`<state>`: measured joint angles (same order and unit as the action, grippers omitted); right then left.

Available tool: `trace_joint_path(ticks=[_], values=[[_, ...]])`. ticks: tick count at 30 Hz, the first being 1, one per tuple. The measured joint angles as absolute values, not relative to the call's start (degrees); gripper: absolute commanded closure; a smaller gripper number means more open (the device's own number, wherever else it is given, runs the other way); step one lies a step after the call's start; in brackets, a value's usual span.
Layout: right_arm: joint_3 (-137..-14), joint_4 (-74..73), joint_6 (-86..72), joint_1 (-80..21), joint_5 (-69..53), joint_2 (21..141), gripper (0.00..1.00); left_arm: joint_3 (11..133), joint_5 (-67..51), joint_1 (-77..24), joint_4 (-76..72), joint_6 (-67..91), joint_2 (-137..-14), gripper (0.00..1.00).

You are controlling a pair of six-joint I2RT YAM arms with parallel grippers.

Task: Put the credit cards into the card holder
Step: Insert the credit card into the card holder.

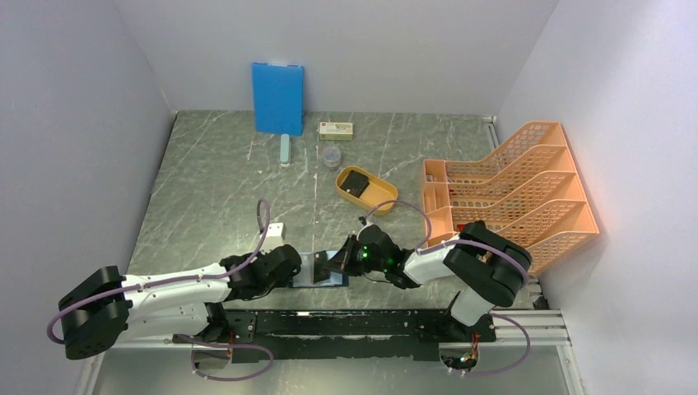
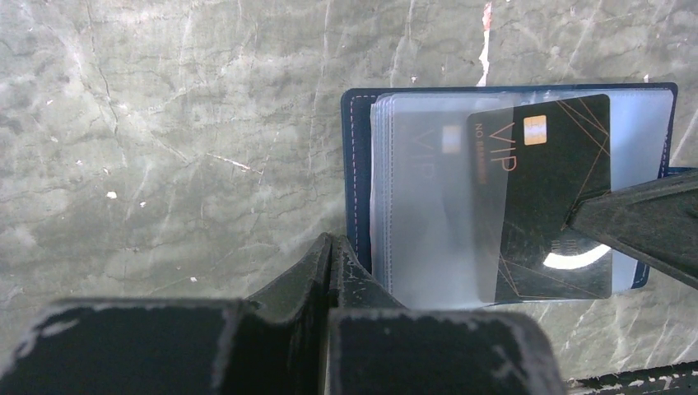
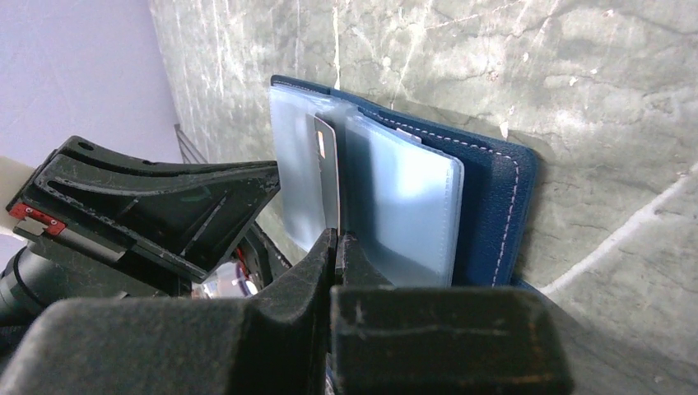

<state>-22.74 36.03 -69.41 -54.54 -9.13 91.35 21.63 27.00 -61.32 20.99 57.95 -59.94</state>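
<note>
While the card holder [image 3: 494,206] lies open, sleeves [image 3: 403,206] show.

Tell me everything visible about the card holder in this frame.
The card holder lies open on the marble table near the arm bases: navy stitched cover, clear plastic sleeves. A black VIP card is partly inside one sleeve, pinched by the right gripper. The left gripper, closed, touches its edge.

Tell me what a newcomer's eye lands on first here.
At the near edge of the table, the right gripper pinches a black VIP card partway into a clear sleeve of the open card holder. The orange file rack on the right stands out next.
</note>
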Motion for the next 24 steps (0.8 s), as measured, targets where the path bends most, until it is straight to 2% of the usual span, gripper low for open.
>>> trace_joint_path(ticks=[24], values=[[-21.4,40.6,-78.8,-60.3,0.0,94.4,1.0,20.6,26.9,-61.2,19.5,57.9,-59.1,0.95]])
